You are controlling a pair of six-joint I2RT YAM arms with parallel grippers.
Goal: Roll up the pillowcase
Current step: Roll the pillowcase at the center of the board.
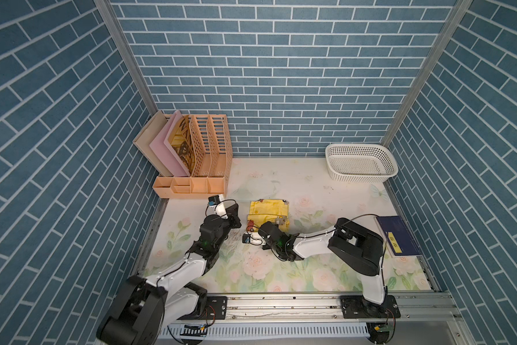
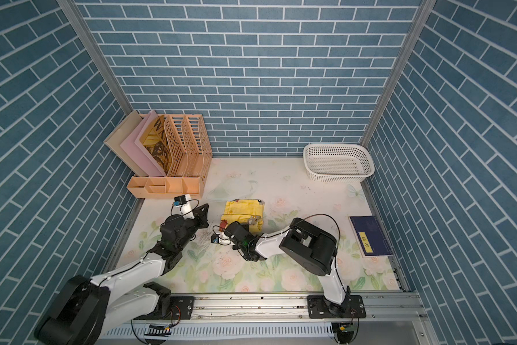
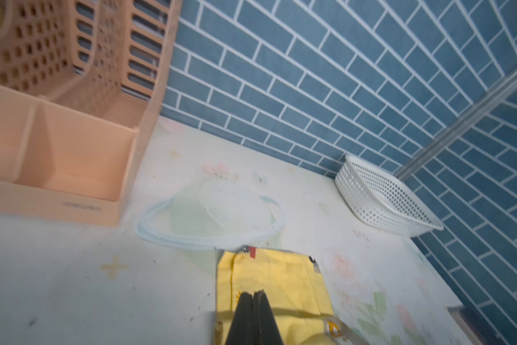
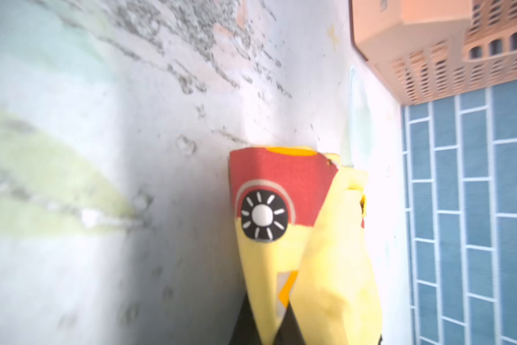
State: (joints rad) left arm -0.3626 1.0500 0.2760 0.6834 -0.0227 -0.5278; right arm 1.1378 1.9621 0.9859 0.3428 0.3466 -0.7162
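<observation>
The pillowcase [image 1: 269,210] [image 2: 244,211] lies folded into a small yellow block on the floral mat, between my two arms. Its near left corner, printed with a red vehicle and a black wheel [image 4: 263,215], is lifted off the mat. My right gripper [image 1: 255,227] [image 2: 230,227] [image 4: 281,322] is shut on that corner, and the yellow cloth runs down between its black fingers and hides their tips. My left gripper [image 1: 237,213] [image 2: 205,213] [image 3: 254,294] is shut with nothing in it. It hangs just left of the pillowcase [image 3: 275,277], pointing across it.
A peach file organiser [image 1: 203,158] [image 3: 71,155] [image 4: 430,50] stands at the back left. A white perforated basket [image 1: 360,162] [image 3: 385,200] sits at the back right. A dark blue book [image 1: 397,236] lies at the right edge. Blue brick walls close three sides.
</observation>
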